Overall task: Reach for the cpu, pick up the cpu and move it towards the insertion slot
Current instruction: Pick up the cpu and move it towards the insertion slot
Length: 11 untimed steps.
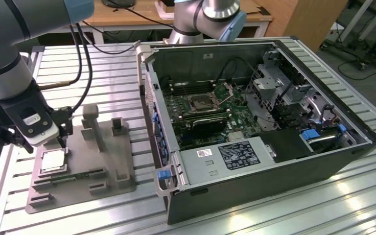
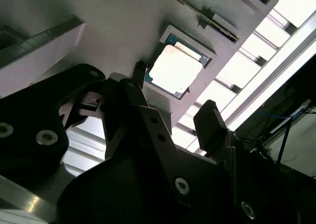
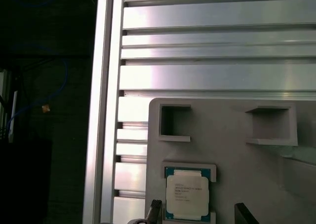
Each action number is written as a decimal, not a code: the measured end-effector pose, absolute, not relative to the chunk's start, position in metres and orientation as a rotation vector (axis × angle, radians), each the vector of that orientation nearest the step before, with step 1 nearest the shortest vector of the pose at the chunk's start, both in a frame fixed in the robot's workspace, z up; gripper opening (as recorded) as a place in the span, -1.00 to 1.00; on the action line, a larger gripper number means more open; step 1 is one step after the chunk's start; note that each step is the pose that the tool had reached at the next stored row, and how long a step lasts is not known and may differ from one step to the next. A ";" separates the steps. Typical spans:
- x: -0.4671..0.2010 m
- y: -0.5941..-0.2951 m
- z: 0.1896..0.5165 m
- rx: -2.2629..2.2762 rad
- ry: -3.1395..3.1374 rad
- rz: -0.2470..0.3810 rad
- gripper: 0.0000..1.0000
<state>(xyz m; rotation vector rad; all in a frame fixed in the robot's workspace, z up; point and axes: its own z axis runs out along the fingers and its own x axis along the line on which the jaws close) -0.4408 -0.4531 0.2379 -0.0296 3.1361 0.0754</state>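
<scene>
The cpu (image 1: 53,159) lies flat, silver top up, in a square pocket of the grey holder (image 1: 109,166) at the exterior view's left. My gripper (image 1: 44,146) hangs just above it, open, with nothing between its fingers. In the second wrist view the cpu (image 2: 175,69) sits beyond the gripper (image 2: 175,98), whose dark fingertips (image 2: 140,74) stand apart to either side. In the first wrist view the cpu (image 3: 186,193) lies between the two tips of the gripper (image 3: 200,213). The insertion slot (image 1: 201,102) is in the green motherboard inside the open computer case, its plate raised.
The open black computer case (image 1: 266,161) fills the exterior view's right. The grey holder carries upright posts (image 1: 90,122) and a thin green strip (image 1: 70,179). A second arm (image 1: 207,19) stands behind the case. The slatted metal table (image 1: 77,63) ends close to the holder.
</scene>
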 end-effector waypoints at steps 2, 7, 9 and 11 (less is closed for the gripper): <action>-0.441 -0.453 0.236 -0.030 3.136 0.075 0.33; -0.441 -0.454 0.227 -0.028 3.136 0.075 0.33; -0.441 -0.455 0.224 -0.028 3.137 0.075 0.33; -0.442 -0.456 0.220 -0.029 3.136 0.075 0.33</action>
